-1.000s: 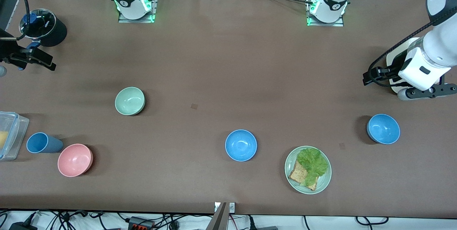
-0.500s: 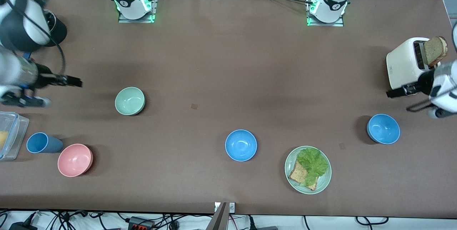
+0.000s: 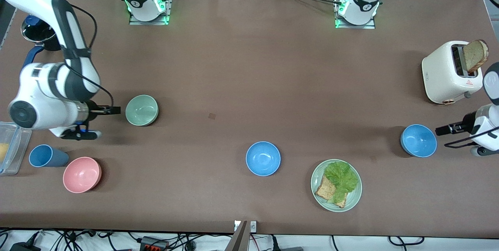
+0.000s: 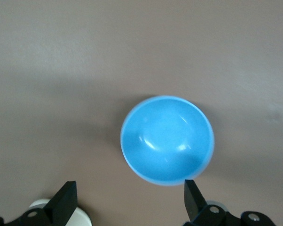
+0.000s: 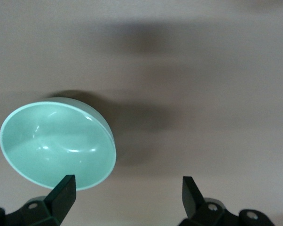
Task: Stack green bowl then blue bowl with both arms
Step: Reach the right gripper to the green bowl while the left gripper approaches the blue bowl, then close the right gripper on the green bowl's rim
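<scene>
Clearly, the approach step is in hand: neither bowl is gripped and nothing is stacked yet. The right gripper (image 3: pixel 113 109) is placed just beside the green bowl (image 3: pixel 142 110), at the side toward the right arm's end of the table, and in the right wrist view its 2 fingers (image 5: pixel 61 192) are seen spread wide, with nothing between them and only the edge of the green bowl (image 5: pixel 57 141) close to 1 of them. The green bowl stands upright on the table (image 3: pixel 249 68), farther from the front camera than the pink bowl (image 3: pixel 82 174) and the blue cup (image 3: pixel 45 156).

The left gripper (image 3: pixel 442 130) is held just beside the blue bowl (image 3: pixel 418 140) that stands toward the left arm's end of the table, nearer to the front camera than the toaster (image 3: pixel 448 72). Its fingers (image 4: pixel 64 200) are also spread apart and empty, with the blue bowl (image 4: pixel 167 140) ahead of them. A second blue bowl (image 3: pixel 263 158) is left near the middle, beside the green plate (image 3: pixel 353 198).

For the next move, it is judged that each gripper must be lowered so that 1 finger goes inside the rim and 1 outside, and then closed on the wall. The right gripper seems to be off-centre and probably needs a small correction first.
</scene>
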`<state>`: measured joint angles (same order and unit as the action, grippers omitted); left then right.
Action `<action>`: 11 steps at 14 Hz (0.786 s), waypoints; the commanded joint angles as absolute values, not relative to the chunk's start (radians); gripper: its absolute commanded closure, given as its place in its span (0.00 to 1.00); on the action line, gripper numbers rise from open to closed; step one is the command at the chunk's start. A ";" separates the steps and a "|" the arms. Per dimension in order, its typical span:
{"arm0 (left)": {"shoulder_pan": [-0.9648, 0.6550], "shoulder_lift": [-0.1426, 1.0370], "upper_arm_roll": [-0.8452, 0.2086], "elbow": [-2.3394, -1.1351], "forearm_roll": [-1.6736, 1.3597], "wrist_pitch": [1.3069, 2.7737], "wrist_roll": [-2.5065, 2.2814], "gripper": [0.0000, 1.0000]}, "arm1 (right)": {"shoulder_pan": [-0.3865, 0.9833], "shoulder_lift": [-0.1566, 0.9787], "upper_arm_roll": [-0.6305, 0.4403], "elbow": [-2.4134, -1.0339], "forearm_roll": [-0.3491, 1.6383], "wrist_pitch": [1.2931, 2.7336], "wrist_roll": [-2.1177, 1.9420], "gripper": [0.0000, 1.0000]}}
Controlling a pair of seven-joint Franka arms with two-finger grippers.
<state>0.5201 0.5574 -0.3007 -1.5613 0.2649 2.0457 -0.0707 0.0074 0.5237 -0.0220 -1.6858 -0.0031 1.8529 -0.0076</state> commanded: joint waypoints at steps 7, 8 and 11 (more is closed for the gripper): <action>0.537 0.687 -0.314 -1.531 0.290 2.233 -0.048 0.00 | 0.038 0.621 -0.018 -1.692 0.005 1.942 0.003 0.06; 0.537 0.689 -0.314 -1.531 0.290 2.241 -0.038 0.00 | 0.040 0.626 -0.018 -1.692 0.006 1.944 0.003 0.15; 0.541 0.698 -0.314 -1.529 0.288 2.246 0.009 0.00 | 0.038 0.640 -0.018 -1.690 0.011 1.947 0.003 0.49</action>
